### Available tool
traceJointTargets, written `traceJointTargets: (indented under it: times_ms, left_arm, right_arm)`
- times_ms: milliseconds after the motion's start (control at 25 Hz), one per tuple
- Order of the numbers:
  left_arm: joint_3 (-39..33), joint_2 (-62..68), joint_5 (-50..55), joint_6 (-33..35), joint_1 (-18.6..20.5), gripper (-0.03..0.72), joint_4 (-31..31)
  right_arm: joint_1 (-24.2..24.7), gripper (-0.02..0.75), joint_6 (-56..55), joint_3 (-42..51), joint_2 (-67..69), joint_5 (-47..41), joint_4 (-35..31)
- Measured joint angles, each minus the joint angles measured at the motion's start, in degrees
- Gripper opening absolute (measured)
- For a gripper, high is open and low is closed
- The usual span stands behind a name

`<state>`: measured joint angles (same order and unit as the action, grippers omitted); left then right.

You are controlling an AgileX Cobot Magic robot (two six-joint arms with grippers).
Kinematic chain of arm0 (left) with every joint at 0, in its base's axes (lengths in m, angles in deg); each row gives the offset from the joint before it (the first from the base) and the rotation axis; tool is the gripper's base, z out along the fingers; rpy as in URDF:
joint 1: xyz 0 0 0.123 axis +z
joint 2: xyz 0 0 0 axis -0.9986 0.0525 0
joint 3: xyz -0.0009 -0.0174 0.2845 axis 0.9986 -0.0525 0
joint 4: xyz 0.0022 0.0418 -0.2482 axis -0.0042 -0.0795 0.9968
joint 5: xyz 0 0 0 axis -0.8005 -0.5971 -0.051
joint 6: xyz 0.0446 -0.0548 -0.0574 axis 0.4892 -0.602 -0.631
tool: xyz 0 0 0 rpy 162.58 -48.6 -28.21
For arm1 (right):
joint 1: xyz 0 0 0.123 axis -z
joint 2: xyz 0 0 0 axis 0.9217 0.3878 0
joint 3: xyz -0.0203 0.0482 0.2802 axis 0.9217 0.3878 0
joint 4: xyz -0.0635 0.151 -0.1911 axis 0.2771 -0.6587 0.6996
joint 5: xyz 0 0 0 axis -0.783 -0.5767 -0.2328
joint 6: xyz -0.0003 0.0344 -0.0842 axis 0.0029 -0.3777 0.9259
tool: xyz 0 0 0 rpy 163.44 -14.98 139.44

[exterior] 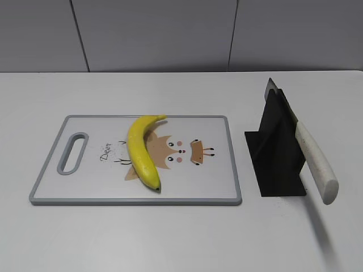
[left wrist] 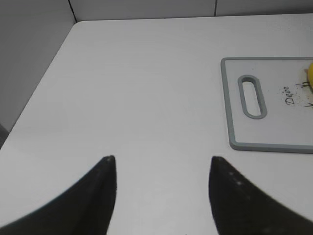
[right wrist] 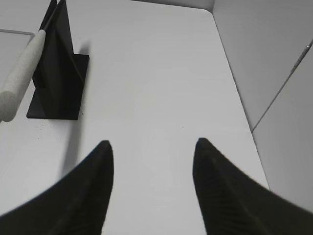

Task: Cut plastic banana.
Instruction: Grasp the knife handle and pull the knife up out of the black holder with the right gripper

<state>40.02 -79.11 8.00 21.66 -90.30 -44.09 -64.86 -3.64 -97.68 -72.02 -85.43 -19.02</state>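
The plastic banana [exterior: 141,149], whole, curved and bright yellow, lies on the white cutting board [exterior: 85,192] with a grey rim and a deer picture. A sliver of it shows at the right edge of the left wrist view [left wrist: 310,73]. A knife with a white handle [exterior: 316,161] rests blade-up in a black stand [exterior: 276,150]; the handle also shows in the right wrist view [right wrist: 19,78]. My left gripper [left wrist: 162,161] is open and empty over bare table left of the board. My right gripper [right wrist: 152,143] is open and empty right of the stand. Neither gripper shows in the exterior view.
The board's handle slot [left wrist: 252,95] faces my left gripper. The white table's left edge [left wrist: 39,83] and right edge [right wrist: 234,78] run close to the grippers. A grey panelled wall [exterior: 170,34] stands behind the table.
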Motion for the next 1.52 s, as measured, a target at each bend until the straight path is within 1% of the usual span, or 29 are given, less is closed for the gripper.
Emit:
traceJointTargets:
  times_ms: [1520]
  left_arm:
    - [0.00, 0.00, 0.00, -0.07, 0.00, 0.574, 0.00]
  right_arm:
    - [0.00, 0.416, 0.00, 0.00, 0.00, 0.00, 0.00]
